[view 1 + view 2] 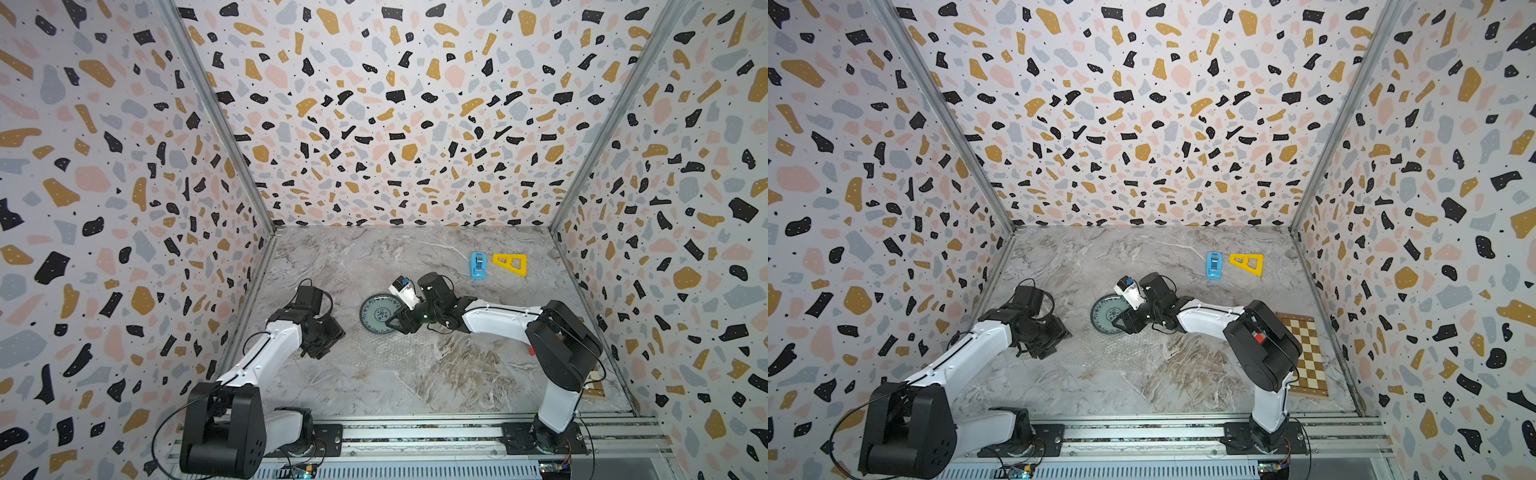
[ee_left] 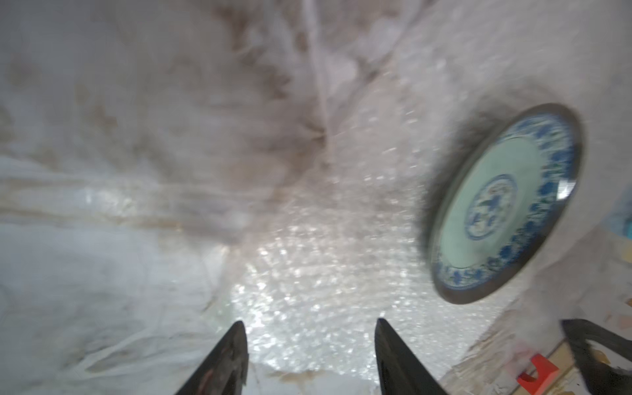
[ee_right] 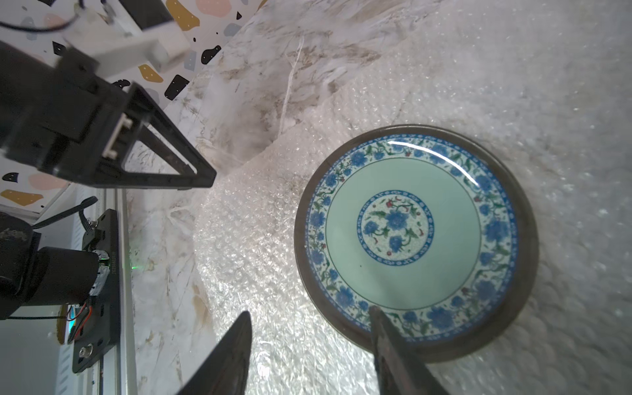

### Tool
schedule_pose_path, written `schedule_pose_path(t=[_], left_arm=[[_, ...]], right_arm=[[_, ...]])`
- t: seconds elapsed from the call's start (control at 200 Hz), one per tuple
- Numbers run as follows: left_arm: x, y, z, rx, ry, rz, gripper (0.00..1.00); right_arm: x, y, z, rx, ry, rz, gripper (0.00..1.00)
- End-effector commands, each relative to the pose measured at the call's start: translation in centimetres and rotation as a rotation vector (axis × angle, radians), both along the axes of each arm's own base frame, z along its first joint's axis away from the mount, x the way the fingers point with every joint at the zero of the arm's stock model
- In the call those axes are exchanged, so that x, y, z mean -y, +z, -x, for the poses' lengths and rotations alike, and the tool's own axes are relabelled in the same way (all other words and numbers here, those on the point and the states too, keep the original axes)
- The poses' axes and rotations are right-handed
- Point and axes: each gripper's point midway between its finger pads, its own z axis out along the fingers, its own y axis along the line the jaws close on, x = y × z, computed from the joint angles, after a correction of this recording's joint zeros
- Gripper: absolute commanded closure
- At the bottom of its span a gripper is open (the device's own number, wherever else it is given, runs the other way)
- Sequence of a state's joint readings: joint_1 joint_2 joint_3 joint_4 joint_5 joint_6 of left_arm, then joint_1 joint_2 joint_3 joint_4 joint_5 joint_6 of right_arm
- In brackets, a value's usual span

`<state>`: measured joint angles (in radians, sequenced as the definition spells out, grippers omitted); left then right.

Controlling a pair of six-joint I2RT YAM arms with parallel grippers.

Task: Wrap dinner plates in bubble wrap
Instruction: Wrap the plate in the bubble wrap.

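The round dinner plate (image 1: 380, 313) (image 1: 1111, 314), dark-rimmed with a teal face and blue flowers, lies flat on the transparent bubble wrap (image 3: 256, 239) spread over the marble table. My right gripper (image 1: 395, 326) (image 3: 310, 310) is open at the plate's near-right edge. One finger reaches over the plate's (image 3: 413, 239) blue border, the other hangs over bare wrap. My left gripper (image 1: 328, 338) (image 2: 310, 323) is open to the plate's left, above the bubble wrap's (image 2: 325, 273) edge, with nothing between its fingers. The plate (image 2: 506, 201) sits a short way from them.
A blue tape dispenser (image 1: 478, 265) and a yellow triangular piece (image 1: 512, 264) lie at the back right. A brown-and-cream chessboard (image 1: 1306, 353) lies along the right wall behind my right arm. Patterned walls close in three sides, and a metal rail (image 1: 415, 432) runs along the front.
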<state>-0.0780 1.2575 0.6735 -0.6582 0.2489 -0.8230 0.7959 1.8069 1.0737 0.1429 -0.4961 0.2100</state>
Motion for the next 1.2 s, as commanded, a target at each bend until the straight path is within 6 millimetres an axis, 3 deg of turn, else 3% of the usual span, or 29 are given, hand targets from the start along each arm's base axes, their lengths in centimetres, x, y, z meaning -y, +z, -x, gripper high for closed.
schedule_pose_path(t=[0.0, 0.23, 0.33, 0.431, 0.521, 0.681, 0.881, 1.061, 1.196], left_arm=[[-0.3, -1.8, 1.3, -0.065, 0.004, -0.006, 0.46], [-0.6, -3.7, 1.4, -0.102, -0.022, -0.029, 0.57], [-0.4, -4.4, 1.1, -0.109, -0.031, -0.02, 0.71], [0.2, -3.8, 0.1, -0.085, -0.045, 0.014, 0.85], [0.9, -2.1, -1.3, -0.035, -0.054, 0.049, 0.91], [3.2, 1.7, -4.8, 0.067, -0.089, 0.15, 0.94], [6.7, 5.0, -8.4, 0.138, -0.157, 0.208, 0.94], [10.3, 5.0, -12.0, 0.166, -0.213, 0.238, 0.93], [12.8, 3.6, -14.2, 0.146, -0.253, 0.247, 0.93]], right_arm=[[0.4, 2.8, 0.4, 0.036, -0.01, -0.041, 0.43], [0.8, 2.8, 0.9, 0.023, -0.008, -0.04, 0.43], [0.7, 2.6, 0.9, 0.017, -0.005, -0.042, 0.43], [0.7, 2.6, 0.9, 0.017, -0.001, -0.03, 0.43], [0.8, 2.4, 0.9, 0.024, 0.003, -0.019, 0.43], [1.1, 1.9, 0.0, 0.044, -0.012, 0.018, 0.43], [3.4, 1.4, -1.6, 0.041, -0.09, 0.072, 0.44], [5.0, 1.2, -1.5, 0.063, -0.128, 0.11, 0.44], [4.8, 1.8, -1.6, 0.081, -0.115, 0.093, 0.44]])
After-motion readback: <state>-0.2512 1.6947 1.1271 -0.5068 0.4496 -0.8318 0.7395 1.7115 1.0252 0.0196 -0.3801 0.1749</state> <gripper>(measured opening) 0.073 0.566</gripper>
